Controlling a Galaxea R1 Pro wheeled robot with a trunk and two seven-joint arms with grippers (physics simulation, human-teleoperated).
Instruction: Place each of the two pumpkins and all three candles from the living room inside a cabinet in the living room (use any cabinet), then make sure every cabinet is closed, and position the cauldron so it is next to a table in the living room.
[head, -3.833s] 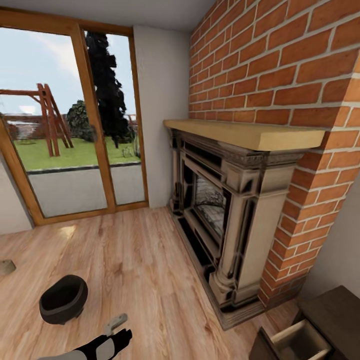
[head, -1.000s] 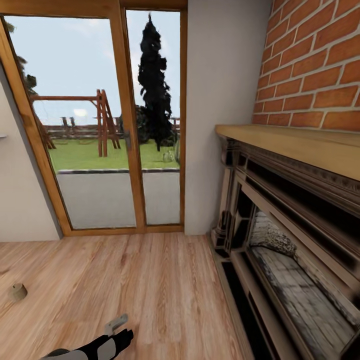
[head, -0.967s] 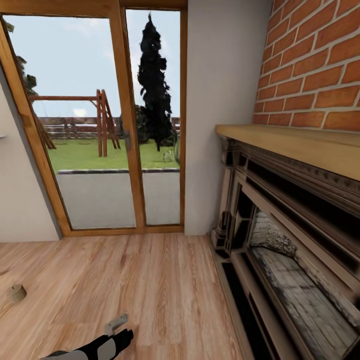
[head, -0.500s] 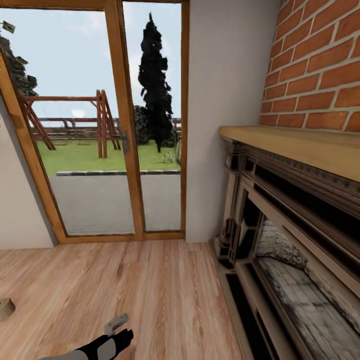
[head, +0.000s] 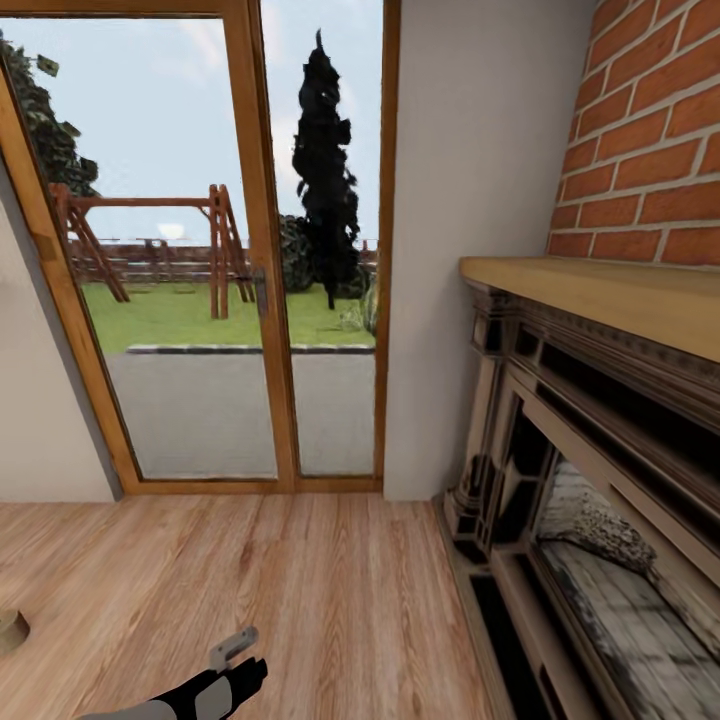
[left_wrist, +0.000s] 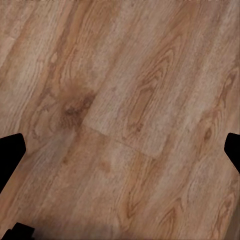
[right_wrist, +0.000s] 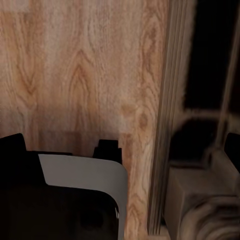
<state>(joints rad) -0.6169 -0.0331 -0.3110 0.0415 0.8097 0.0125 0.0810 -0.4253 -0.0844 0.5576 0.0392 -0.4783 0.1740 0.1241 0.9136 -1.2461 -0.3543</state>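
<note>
Left gripper well right of candle.

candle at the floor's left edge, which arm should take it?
Left, probably. The candle lies on the floor at the robot's left, the same side as the left end effector, whose fingers are spread over bare boards. The right wrist view faces the fireplace side.

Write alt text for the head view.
A wooden floor runs to a glazed patio door overlooking a garden, with a brick fireplace at the right. The left gripper shows at the bottom edge, and a tan candle sits at the left edge.
</note>
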